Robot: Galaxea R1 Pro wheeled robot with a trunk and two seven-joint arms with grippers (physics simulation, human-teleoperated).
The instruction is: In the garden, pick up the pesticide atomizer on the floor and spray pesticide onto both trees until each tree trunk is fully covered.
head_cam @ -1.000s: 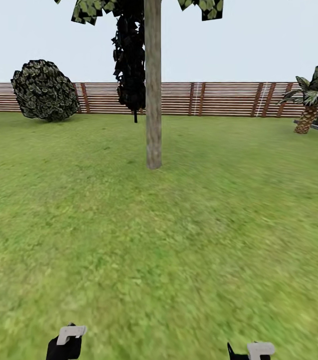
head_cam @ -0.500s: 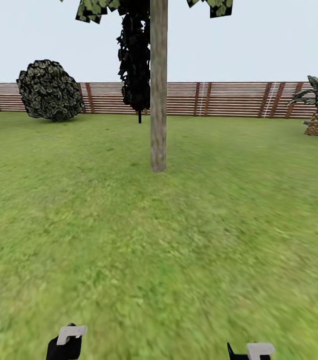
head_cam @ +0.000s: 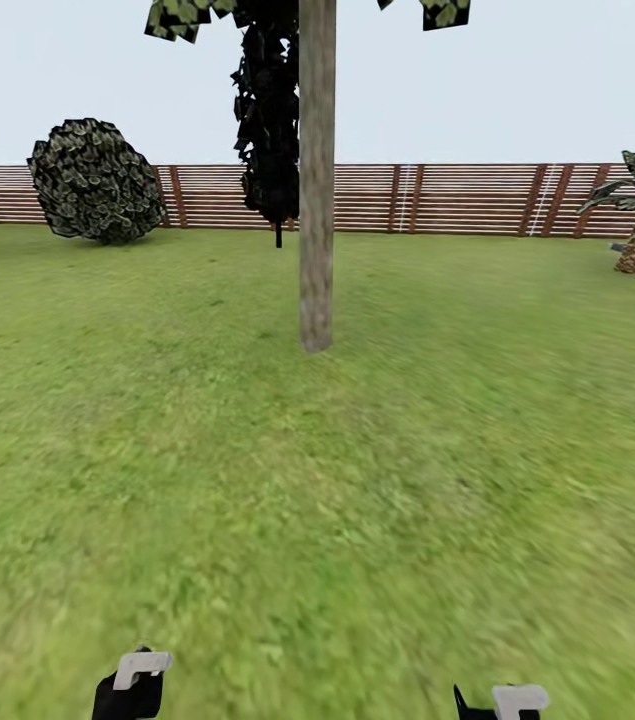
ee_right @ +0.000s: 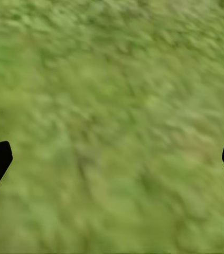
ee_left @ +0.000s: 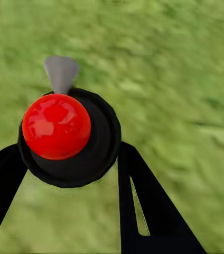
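Left claw (ee_left: 70, 159) grips the atomizer (ee_left: 64, 132), right claw (ee_right: 112, 159) spread wide; approaching 1 tree trunk (head_cam: 316, 180), next: close in & spray.

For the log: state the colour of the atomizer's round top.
Glossy red, on a black body. The atomizer shows best in the left wrist view, between the left gripper fingers.

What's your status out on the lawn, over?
Left gripper shut on atomizer; right gripper open, empty. Tree trunk dead ahead across the grass. Nothing in the way.
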